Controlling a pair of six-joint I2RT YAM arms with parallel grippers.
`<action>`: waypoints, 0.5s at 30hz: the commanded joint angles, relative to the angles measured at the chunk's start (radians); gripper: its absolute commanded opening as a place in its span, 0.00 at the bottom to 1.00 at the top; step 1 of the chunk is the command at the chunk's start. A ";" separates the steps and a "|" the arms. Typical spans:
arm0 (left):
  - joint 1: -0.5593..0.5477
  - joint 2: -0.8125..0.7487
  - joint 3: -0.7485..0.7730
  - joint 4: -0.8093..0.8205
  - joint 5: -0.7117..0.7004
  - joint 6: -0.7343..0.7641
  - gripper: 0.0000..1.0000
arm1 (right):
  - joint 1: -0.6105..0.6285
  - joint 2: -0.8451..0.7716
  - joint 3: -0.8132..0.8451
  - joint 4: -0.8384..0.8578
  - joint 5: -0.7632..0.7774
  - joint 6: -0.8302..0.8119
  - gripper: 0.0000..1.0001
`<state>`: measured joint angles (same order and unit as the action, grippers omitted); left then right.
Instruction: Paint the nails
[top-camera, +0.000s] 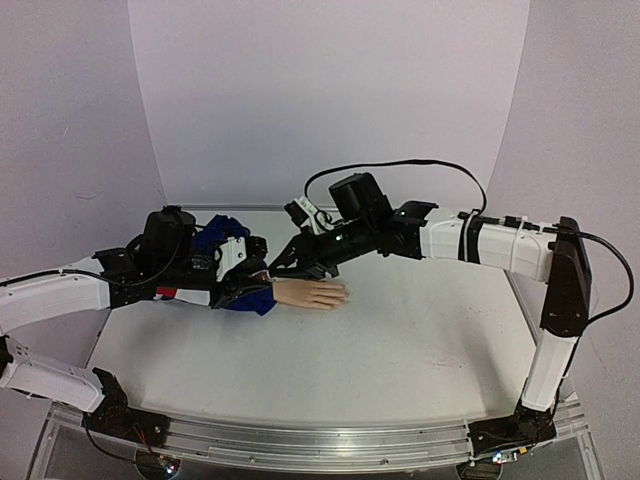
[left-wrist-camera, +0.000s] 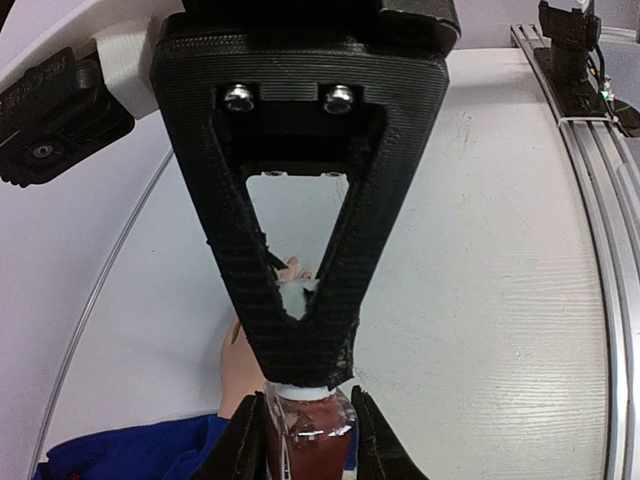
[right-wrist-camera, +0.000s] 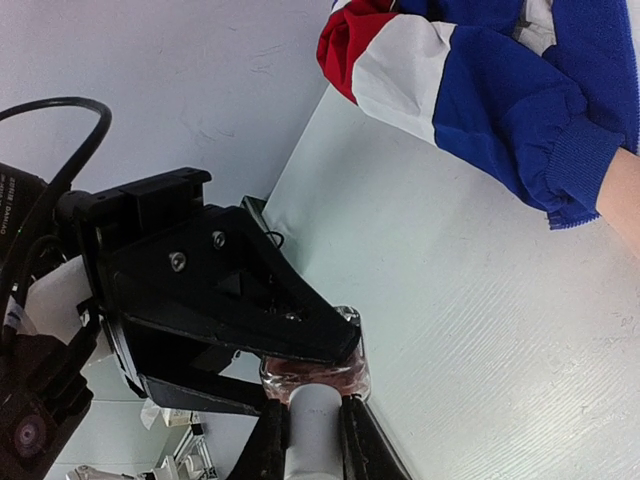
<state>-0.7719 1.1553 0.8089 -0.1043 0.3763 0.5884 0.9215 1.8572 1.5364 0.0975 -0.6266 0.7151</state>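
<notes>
Both grippers meet on a small bottle (left-wrist-camera: 310, 440) of red-pink polish. My left gripper (left-wrist-camera: 308, 396) is shut on its glass body. My right gripper (right-wrist-camera: 313, 403) is shut on the bottle's white cap (right-wrist-camera: 316, 435). In the top view the left gripper (top-camera: 262, 283) and right gripper (top-camera: 280, 265) meet just above the wrist of the pale mannequin hand (top-camera: 312, 294), which lies flat with its fingers pointing right. Its blue, red and white sleeve (right-wrist-camera: 470, 90) trails off to the left. The nails at the fingertips (top-camera: 340, 294) are too small to make out.
The white table (top-camera: 420, 340) reaches right and forward of the hand. Its metal rail (top-camera: 330, 445) runs along the near edge, with both arm bases on it. A black cable (top-camera: 400, 165) loops above the right arm. White walls close in behind.
</notes>
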 joint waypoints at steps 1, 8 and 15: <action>-0.010 0.004 0.035 0.022 -0.031 0.010 0.22 | 0.016 0.005 0.057 0.034 -0.014 -0.011 0.00; -0.010 0.029 0.068 0.022 0.045 -0.081 0.00 | 0.025 0.000 0.045 0.010 0.037 -0.090 0.00; -0.010 0.177 0.195 0.042 0.507 -0.385 0.00 | 0.025 -0.064 -0.002 -0.034 -0.105 -0.636 0.00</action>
<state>-0.7609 1.2610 0.8745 -0.1497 0.4854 0.4191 0.9215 1.8587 1.5417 0.0364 -0.5816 0.4866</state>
